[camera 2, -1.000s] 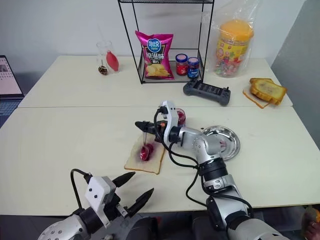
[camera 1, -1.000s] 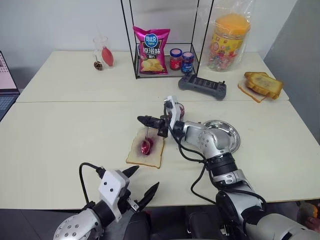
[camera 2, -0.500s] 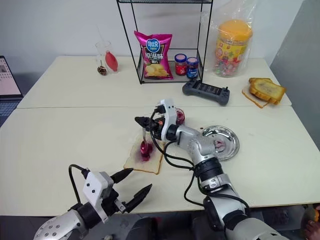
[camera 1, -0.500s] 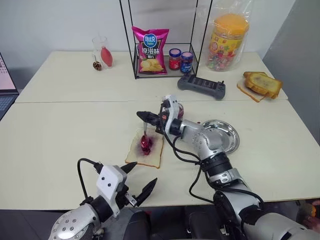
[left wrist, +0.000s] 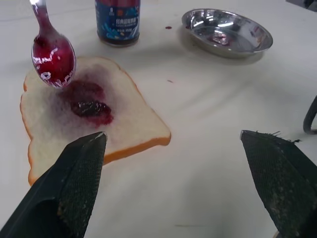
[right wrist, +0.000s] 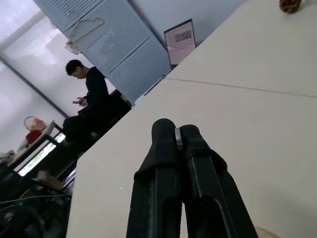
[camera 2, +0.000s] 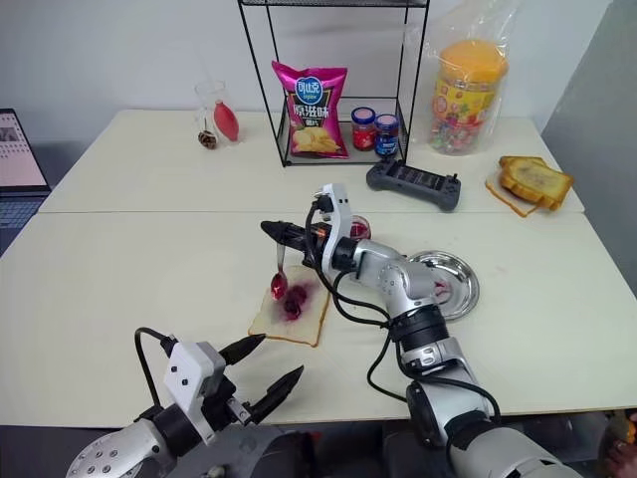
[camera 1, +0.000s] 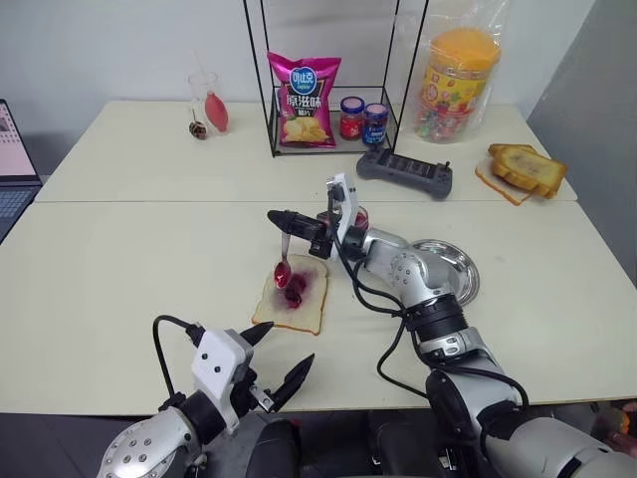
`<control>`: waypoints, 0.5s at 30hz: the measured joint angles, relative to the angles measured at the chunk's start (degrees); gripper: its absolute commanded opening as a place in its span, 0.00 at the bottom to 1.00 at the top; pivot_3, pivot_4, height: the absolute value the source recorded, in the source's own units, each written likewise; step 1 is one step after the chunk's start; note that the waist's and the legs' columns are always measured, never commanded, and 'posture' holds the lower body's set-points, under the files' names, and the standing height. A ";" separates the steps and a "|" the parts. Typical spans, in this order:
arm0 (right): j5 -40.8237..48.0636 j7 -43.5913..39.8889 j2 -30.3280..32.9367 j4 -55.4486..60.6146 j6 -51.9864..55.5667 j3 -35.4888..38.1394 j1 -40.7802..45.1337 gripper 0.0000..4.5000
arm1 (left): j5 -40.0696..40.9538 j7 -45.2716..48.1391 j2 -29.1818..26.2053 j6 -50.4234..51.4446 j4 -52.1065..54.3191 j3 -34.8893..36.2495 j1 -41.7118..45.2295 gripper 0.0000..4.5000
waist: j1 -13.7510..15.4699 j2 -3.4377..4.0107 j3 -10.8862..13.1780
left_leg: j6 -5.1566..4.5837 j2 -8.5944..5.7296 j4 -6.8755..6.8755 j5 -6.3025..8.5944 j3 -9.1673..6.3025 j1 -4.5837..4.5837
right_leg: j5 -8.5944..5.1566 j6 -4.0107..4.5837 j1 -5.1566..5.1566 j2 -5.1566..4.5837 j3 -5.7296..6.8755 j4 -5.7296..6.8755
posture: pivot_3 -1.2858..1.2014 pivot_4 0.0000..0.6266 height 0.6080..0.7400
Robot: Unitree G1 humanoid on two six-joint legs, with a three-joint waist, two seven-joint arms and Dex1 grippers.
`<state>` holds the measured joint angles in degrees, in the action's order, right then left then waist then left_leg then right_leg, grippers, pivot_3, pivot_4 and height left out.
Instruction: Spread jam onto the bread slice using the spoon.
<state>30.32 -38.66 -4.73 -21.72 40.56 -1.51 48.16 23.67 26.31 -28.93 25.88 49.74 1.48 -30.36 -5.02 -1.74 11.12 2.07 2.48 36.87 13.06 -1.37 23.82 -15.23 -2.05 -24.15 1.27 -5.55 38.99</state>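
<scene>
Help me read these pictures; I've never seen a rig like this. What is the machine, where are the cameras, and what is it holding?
It is a humanoid robot with two arms. Two pictures come from its head, looking down on the table; one comes from each wrist. The right gripper is shut on the spoon, whose jam-coated bowl hangs just above the bread slice, already smeared with jam. The left gripper waits open near the table's front edge. Nearby stand a jam jar and a steel plate.

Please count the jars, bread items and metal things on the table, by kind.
Jam jars: 3 (open one, red-capped, blue-capped)
Bread: 2 (jam-stained slice, toast stack)
Metal: 2 (spoon, plate)
Total: 7
</scene>
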 measured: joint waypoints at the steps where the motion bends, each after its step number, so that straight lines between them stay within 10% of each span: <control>1: -0.10 -0.19 0.50 0.12 0.18 -0.43 -0.13 0.01 | -0.02 -0.30 0.03 0.20 0.13 -0.28 0.14 1.00 | -0.02 0.00 0.00 | 0.00 0.00 0.01 0.00 0.01 -0.01 | 0.00 -0.01 0.00 0.00 -0.01 0.00 | 0.52 0.24 1.00; 15: -8.67 -3.38 -1.78 -7.20 -12.51 -6.87 -1.60 0.01 | -1.03 1.02 0.08 -3.32 -2.41 -0.41 -2.44 1.00 | -0.12 0.00 0.00 | 0.00 0.04 -0.01 0.00 0.01 -0.04 | 0.02 0.03 -0.02 0.04 0.00 0.01 | 0.52 0.24 1.00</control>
<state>21.65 -42.04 -6.52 -28.92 28.05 -8.37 46.57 22.64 27.32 -28.85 22.56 47.33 1.07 -32.80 -5.15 -1.74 11.12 2.07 2.52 36.86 13.06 -1.35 23.78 -15.22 -2.02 -24.17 1.31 -5.56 39.00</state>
